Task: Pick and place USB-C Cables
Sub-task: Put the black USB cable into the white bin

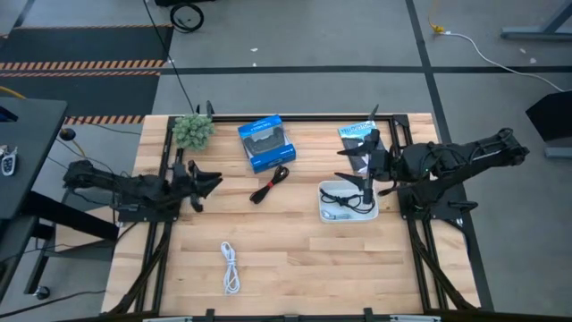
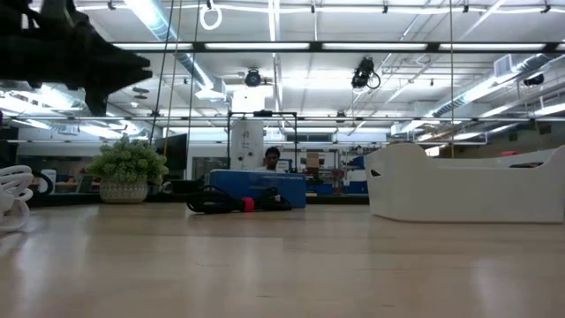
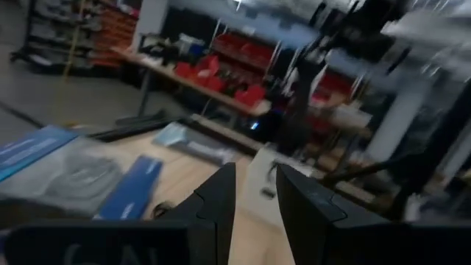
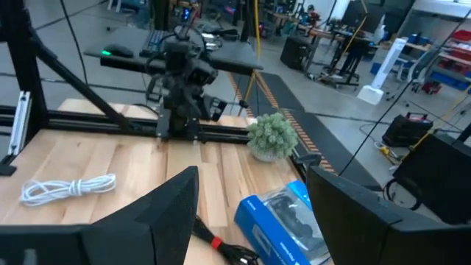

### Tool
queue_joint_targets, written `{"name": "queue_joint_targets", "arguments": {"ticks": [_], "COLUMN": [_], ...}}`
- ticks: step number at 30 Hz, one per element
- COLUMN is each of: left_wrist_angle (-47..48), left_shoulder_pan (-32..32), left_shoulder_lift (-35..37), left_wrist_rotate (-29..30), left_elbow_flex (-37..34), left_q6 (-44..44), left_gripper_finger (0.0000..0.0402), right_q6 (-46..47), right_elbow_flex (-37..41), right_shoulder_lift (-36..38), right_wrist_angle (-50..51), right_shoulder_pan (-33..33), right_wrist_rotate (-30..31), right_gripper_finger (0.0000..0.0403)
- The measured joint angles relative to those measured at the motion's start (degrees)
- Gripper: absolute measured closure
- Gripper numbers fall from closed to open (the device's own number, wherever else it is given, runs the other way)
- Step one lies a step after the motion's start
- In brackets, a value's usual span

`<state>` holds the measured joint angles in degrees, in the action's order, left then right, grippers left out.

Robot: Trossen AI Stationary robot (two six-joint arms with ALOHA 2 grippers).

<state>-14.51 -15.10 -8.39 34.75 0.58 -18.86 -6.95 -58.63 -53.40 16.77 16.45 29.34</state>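
USB-C cables, 3 visible.
1. Black cable with red band [image 1: 272, 185]: bundled, lying slantwise at the table's middle, just in front of the blue box [image 1: 265, 143], near end touching or nearly so; the low view [image 2: 237, 202] shows it flat on the wood.
2. White cable [image 1: 231, 267]: coiled lengthwise, alone on open wood near the front edge.
3. Dark cable [image 1: 344, 203]: loose loops inside the white tray [image 1: 325, 213], colour unclear.
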Motion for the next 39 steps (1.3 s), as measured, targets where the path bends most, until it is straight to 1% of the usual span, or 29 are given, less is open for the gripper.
{"name": "queue_joint_targets", "arguments": {"ticks": [4,7,9,12,15,18,21,23,27,33,37,39], "left_wrist_angle": [-0.08,-0.02,0.04,0.02,0.66,1.54,4.52,7.28,8.93,14.09,15.65,15.95], "left_shoulder_pan": [2.61,4.92,6.70,9.47,11.77,13.40,14.93,16.31,18.65,20.55,21.33,21.44], "left_shoulder_lift": [-6.08,-10.54,-13.82,-18.50,-23.44,-28.87,-34.58,-38.34,-45.91,-56.29,-62.93,-66.08], "left_wrist_rotate": [-0.64,-5.08,-7.69,-9.90,-11.84,-13.61,-15.56,-17.69,-21.76,-22.43,-23.63,-24.38], "left_elbow_flex": [0.04,0.05,0.11,0.49,2.60,5.72,9.31,11.50,16.54,25.67,30.62,32.86], "left_q6": [0.08,0.39,-1.29,-4.37,-6.03,-6.44,-8.07,-9.63,-12.03,-11.62,-8.80,-7.69], "left_gripper_finger": [0.0294,0.0294,0.0294,0.0294,0.0294,0.0294,0.0294,0.0294,0.0295,0.0295,0.0295,0.0293], "right_q6": [-0.10,-0.46,-0.72,-1.06,-1.17,-1.17,-1.19,-1.64,-2.18,-2.28,-3.22,-3.44], "right_elbow_flex": [0.02,0.00,0.01,0.00,0.00,0.00,0.00,0.00,0.00,0.00,0.00,0.00], "right_shoulder_lift": [-0.48,-0.99,-1.19,-1.30,-1.32,-1.34,-1.34,-1.34,-1.34,-1.34,-1.34,-1.34], "right_wrist_angle": [-0.81,-0.83,-0.91,-0.89,-0.90,-0.79,-0.08,0.35,1.20,3.68,4.79,5.16], "right_shoulder_pan": [-0.96,-1.94,-2.63,-3.90,-5.24,-6.42,-7.24,-7.63,-8.00,-8.03,-8.04,-8.03], "right_wrist_rotate": [0.22,0.24,0.24,0.22,0.23,0.24,0.22,0.22,0.22,0.22,0.30,1.36], "right_gripper_finger": [0.0144,0.0144,0.0144,0.0144,0.0144,0.0144,0.0144,0.0144,0.0144,0.0144,0.0144,0.0144]}}
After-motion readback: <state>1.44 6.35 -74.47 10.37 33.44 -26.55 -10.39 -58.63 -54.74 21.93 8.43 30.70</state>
